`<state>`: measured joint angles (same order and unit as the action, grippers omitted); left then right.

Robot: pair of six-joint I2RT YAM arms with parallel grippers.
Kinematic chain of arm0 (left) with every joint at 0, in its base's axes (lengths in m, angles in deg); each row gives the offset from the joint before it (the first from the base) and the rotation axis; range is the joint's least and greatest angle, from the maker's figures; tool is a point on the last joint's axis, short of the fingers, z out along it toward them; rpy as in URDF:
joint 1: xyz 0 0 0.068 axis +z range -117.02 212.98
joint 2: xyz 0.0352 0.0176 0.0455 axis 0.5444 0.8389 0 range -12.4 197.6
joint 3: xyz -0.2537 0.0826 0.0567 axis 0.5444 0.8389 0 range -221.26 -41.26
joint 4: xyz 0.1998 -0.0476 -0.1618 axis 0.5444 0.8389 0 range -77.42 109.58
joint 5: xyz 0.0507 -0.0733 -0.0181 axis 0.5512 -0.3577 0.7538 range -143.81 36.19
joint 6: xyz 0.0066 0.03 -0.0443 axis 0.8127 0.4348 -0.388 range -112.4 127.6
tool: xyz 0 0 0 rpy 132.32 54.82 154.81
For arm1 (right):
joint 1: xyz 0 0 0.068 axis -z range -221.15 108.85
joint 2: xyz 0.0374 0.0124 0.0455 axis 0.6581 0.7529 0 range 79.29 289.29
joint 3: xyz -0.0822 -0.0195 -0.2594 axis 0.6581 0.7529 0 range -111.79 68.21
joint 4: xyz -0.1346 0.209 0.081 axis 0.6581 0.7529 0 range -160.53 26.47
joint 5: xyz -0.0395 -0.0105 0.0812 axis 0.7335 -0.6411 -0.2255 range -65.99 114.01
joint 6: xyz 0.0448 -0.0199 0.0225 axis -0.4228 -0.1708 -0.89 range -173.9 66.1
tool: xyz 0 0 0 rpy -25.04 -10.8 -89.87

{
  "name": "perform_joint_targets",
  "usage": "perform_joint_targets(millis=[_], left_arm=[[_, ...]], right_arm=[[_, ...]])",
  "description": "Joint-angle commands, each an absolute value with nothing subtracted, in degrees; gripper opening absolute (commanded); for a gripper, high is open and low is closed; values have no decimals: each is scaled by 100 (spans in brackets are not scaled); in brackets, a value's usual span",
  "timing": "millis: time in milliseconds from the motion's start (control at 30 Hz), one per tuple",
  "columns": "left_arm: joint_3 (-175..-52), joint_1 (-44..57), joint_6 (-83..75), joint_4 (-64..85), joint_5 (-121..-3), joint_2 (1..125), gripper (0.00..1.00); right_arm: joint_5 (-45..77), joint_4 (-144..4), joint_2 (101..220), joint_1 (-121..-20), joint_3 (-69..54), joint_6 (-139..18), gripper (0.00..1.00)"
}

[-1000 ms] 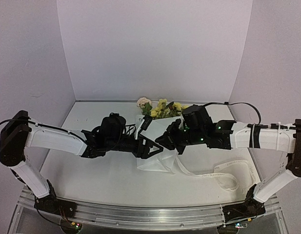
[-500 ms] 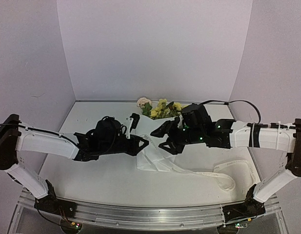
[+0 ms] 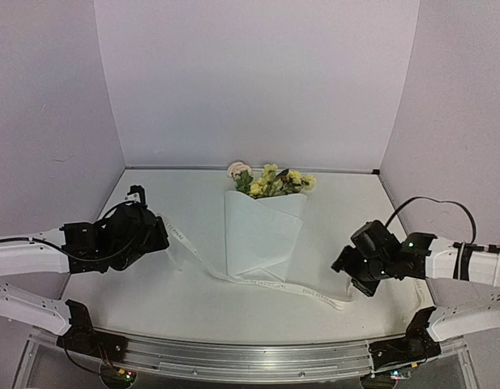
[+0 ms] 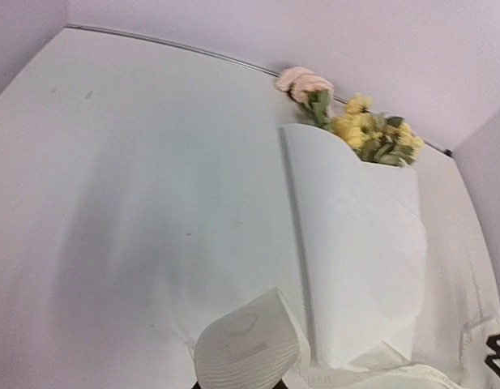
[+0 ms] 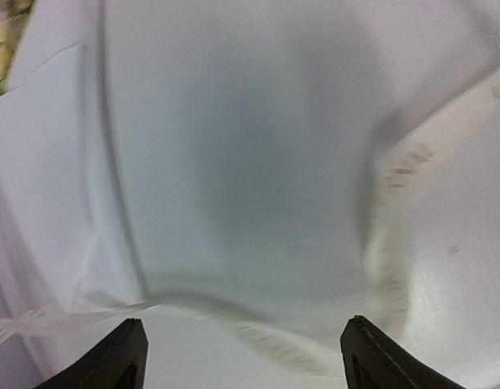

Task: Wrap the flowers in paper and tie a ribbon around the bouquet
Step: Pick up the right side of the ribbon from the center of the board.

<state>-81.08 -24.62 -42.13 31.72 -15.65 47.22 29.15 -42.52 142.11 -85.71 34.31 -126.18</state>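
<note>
From above, the bouquet (image 3: pixel 262 231) lies flat in the middle of the table (image 3: pixel 177 316). The flowers (image 3: pixel 274 181) poke out at the far end. The paper (image 3: pixel 251 247) is folded round them like a cone, white and smooth with soft creases. The ribbon (image 3: pixel 302 289) is a long, thin, floppy band. It runs from the left claw (image 3: pixel 159 229), past the near end of the cone, and bends on the table near the right claw (image 3: pixel 345 266), then runs on toward the right side. I cannot tell if it goes over or under the paper there. It is not tied yet. Both claws are well apart from the bouquet.

From the left wrist, I see the paper (image 4: pixel 355 243) cone with a pale pink rose (image 4: pixel 302 81) and small yellow blossoms at its top. A curl of ribbon (image 4: pixel 245 352) sits right at the bottom edge, where the fingers would be. The fingers are hidden. That claw is squeezed together, and it looks clamped on the ribbon's end.

From the right wrist, the right claw (image 5: pixel 243 324) has its two dark fingers wide apart with nothing between them. The ribbon (image 5: pixel 387 243) bends along the table in front, with faint marks on it.

I think everything here is very light. The paper is thin and would crumple or fall open if pushed. The flowers would squash easily, so it is best not to pinch them. The ribbon sags and may slip, so it should be pinched flat near the bend by the right claw.
</note>
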Motion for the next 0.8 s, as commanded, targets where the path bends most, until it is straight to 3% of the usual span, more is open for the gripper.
perform_joint_targets(millis=[0, 567, 767], left_arm=[[-7901, -2441, -5040, 4422, -554, 4204, 0], [-7862, -2441, -5507, 4923, -283, 3983, 0], [-7878, -2442, -5445, 4884, -283, 3980, 0]], right_arm=[[3711, -3775, 13901, -8248, 4017, -12792, 82], [3508, -5135, 15421, -7675, 3652, -13184, 82], [3284, -5252, 15888, -7675, 3463, -13499, 73]])
